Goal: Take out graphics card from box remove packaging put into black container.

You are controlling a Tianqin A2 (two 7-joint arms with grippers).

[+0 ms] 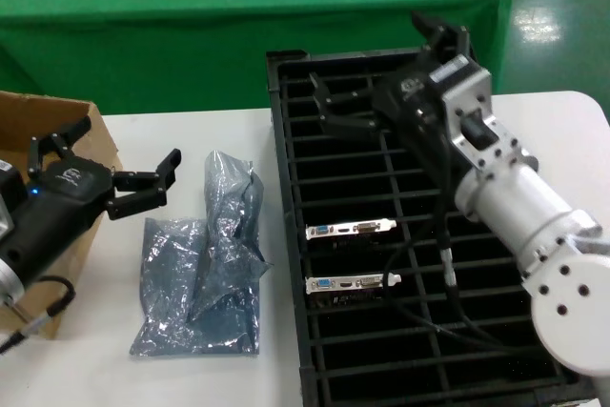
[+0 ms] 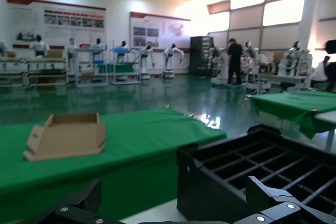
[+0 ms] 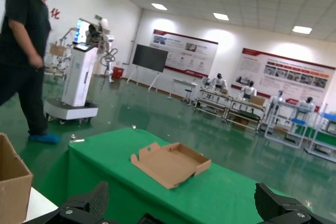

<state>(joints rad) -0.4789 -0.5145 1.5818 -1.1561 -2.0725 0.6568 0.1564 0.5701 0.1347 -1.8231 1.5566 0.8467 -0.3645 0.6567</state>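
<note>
Currently two graphics cards (image 1: 351,229) (image 1: 353,282) sit in the black container (image 1: 286,188) with an empty slot between them; two empty antistatic bags (image 1: 205,274) lie on the white table (image 1: 114,369) beside the cardboard box (image 1: 29,111); left gripper (image 1: 143,188) released above the table by the box; right gripper (image 1: 329,107) released above the container's far end.
</note>
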